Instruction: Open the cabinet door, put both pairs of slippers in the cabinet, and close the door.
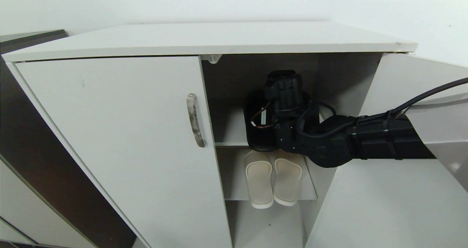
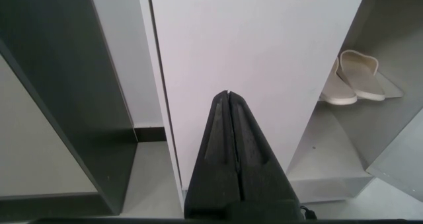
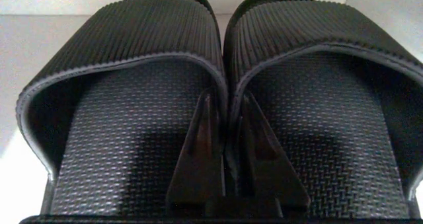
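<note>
The white cabinet (image 1: 204, 39) has its right door (image 1: 395, 197) swung open and its left door (image 1: 117, 138) closed. A pair of white slippers (image 1: 272, 176) lies side by side on the middle shelf, heels outward; the left wrist view also shows the white slippers (image 2: 357, 75). My right arm (image 1: 329, 142) extends into the upper compartment. My right gripper (image 3: 229, 118) is shut on the inner edges of a pair of black slippers (image 3: 132, 65). The black slippers (image 1: 254, 138) rest at the upper shelf. My left gripper (image 2: 228, 98) is shut, held low in front of the closed left door.
A metal handle (image 1: 195, 120) is on the left door's inner edge. The bottom compartment (image 1: 267, 226) under the white slippers holds nothing. A dark panel (image 1: 40, 160) and another white unit stand to the cabinet's left. A white wall rises behind.
</note>
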Controlling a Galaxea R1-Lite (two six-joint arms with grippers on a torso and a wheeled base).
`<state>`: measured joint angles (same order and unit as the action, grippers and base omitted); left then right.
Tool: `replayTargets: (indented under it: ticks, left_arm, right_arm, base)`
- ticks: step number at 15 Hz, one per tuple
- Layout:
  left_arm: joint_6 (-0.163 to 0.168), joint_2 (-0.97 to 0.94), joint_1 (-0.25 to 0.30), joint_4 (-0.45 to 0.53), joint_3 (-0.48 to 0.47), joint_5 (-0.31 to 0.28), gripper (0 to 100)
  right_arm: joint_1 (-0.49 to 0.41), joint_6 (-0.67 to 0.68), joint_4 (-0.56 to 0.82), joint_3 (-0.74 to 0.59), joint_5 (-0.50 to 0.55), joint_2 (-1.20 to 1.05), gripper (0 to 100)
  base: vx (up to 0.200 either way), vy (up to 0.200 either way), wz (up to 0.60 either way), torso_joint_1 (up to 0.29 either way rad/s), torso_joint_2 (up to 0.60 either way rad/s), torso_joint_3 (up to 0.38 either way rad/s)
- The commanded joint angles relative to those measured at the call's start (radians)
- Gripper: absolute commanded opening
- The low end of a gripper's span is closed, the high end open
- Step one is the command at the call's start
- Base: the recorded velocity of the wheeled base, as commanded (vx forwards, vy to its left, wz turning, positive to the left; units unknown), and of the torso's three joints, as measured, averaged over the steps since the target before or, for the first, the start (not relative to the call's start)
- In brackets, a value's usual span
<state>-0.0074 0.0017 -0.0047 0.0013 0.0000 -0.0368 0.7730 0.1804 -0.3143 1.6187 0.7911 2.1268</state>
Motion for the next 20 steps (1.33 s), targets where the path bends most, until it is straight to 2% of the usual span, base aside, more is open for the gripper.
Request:
replayTargets:
  ticks: [1,7,8,11,16,20]
  left_arm:
    - [0.001,0.0,0.0,0.0,0.0,0.0,0]
    - [0.001,0.0,0.0,0.0,0.0,0.0,0]
    - [0.001,0.0,0.0,0.0,0.0,0.0,0]
    - [0.001,0.0,0.0,0.0,0.0,0.0,0]
    - [0.001,0.0,0.0,0.0,0.0,0.0,0]
    - [0.001,0.0,0.0,0.0,0.0,0.0,0]
  right_arm:
    - [0.0,-0.001,0.007,0.003,0.0,0.007,0]
    - [0.003,0.001,0.035,0.03,0.0,0.013,0]
    - [0.003,0.001,0.037,0.029,0.0,0.012,100]
    - [0.015,0.001,0.038,0.006,0.004,-0.016,100]
    - [0.074,0.001,0.038,-0.111,0.01,-0.142,100]
    - [0.172,0.027,0.035,-0.332,0.01,-0.309,100]
  base:
    - [0.0,0.0,0.0,0.0,0.0,0.0]
    - [0.0,0.0,0.0,0.0,0.0,0.0]
    - [0.0,0.0,0.0,0.0,0.0,0.0]
    - [0.0,0.0,0.0,0.0,0.0,0.0]
    - [0.0,0.0,0.0,0.0,0.0,0.0]
    - [0.0,0.0,0.0,0.0,0.0,0.0]
